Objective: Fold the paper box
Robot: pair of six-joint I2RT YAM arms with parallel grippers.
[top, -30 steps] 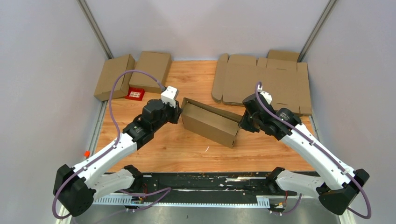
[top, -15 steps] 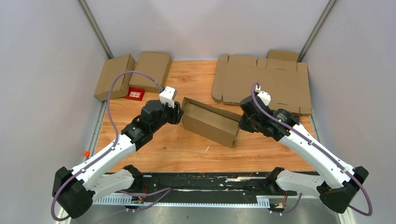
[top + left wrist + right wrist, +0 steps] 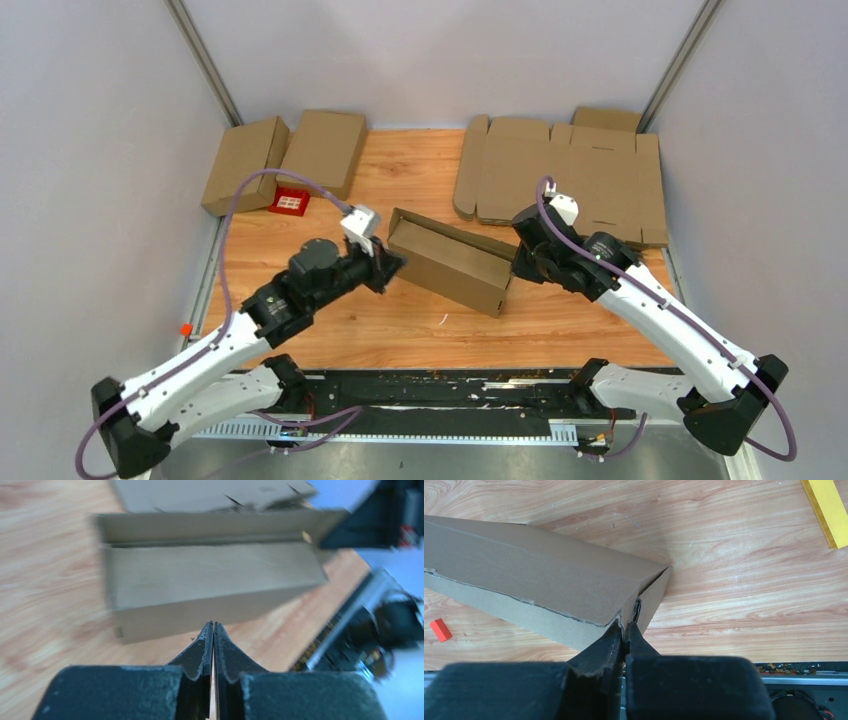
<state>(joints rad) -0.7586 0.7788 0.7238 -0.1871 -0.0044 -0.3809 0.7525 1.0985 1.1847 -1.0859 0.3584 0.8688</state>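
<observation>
A long brown paper box [image 3: 450, 265], partly folded with its top open, lies slantwise in the middle of the wooden table. My left gripper [image 3: 392, 262] is shut and empty, just off the box's left end; in the left wrist view its tips [image 3: 213, 625] are pressed together in front of the box's long side wall [image 3: 210, 577]. My right gripper [image 3: 518, 262] is at the box's right end. In the right wrist view it [image 3: 625, 625] is shut on the cardboard edge at the corner of the box [image 3: 539, 575].
A flat unfolded cardboard sheet [image 3: 570, 180] lies at the back right. Two folded boxes [image 3: 240, 165] [image 3: 322, 150] and a small red object [image 3: 291, 203] sit at the back left. A red block [image 3: 440, 630] and a yellow strip [image 3: 826, 507] show in the right wrist view.
My left arm has pulled back toward the near edge, and its gripper has risen away from the box's left end. The right gripper and the box have barely moved.
</observation>
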